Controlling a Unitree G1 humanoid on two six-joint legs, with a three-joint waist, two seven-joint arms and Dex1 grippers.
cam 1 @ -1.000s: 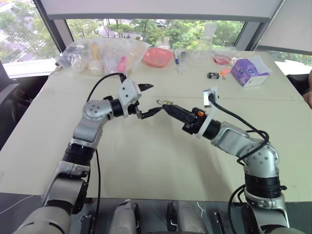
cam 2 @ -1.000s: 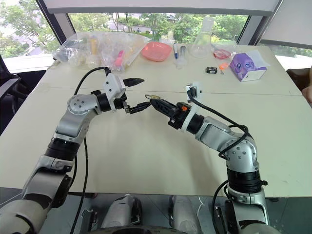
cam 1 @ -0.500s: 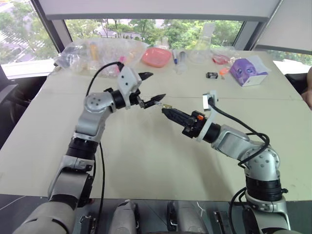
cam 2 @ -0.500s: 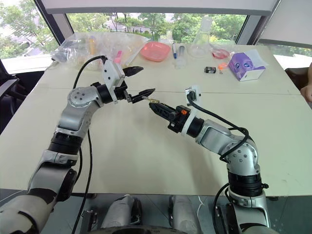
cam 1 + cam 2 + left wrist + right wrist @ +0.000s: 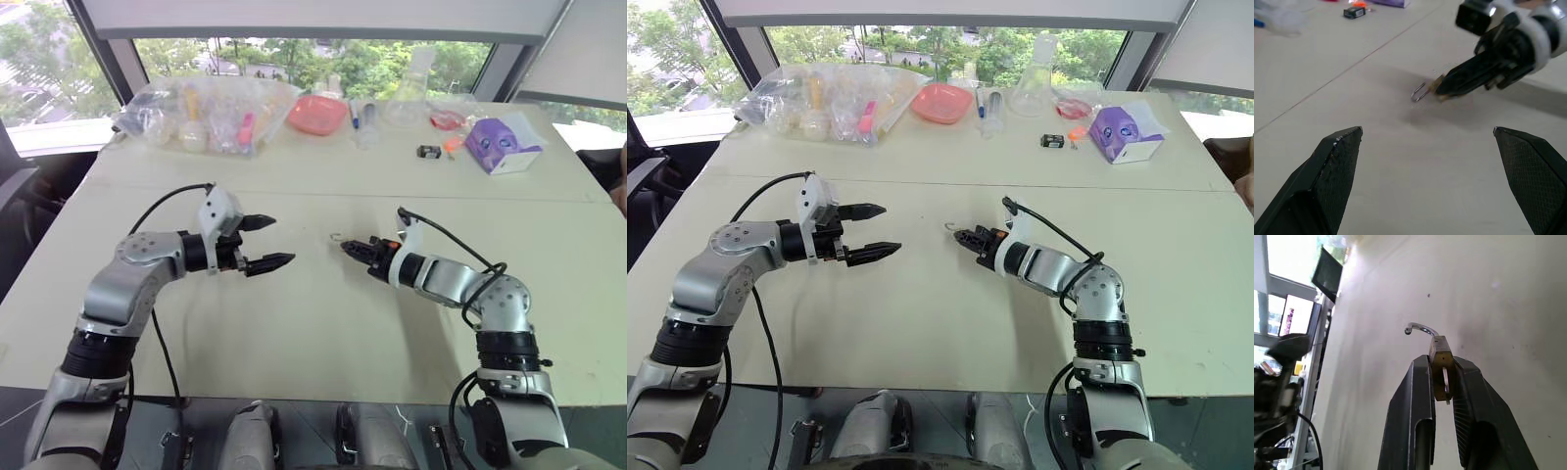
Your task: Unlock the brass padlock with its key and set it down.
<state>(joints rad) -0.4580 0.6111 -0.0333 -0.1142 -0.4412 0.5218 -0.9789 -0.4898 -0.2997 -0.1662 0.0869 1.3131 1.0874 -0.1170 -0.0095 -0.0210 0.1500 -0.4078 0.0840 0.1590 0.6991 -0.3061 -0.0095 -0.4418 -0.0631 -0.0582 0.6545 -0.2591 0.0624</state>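
You have a wide pale table (image 5: 294,333) across the whole frame, with clutter lined up along its far edge at the top: a clear bag of oddments (image 5: 211,113) at upper left, a pink dish (image 5: 316,114) at top centre and a purple box (image 5: 500,143) at upper right.

Your left gripper (image 5: 266,242) sits left of centre, its two black fingers spread wide with nothing between them, tips pointing toward the middle of the frame.

Your right gripper (image 5: 349,247) sits just right of centre, low over the table, its fingers pinched shut on the brass padlock (image 5: 1440,366). In the right wrist view the lock's body is clamped between the two fingers, with the silvery shackle (image 5: 1420,328) sticking out past the tips, swung open and hooked to one side. A thin silver key (image 5: 1446,382) lies along the lock's body between the fingers.

The padlock is well apart from your left gripper, across a bare stretch of table, and roughly level with it in the frame.
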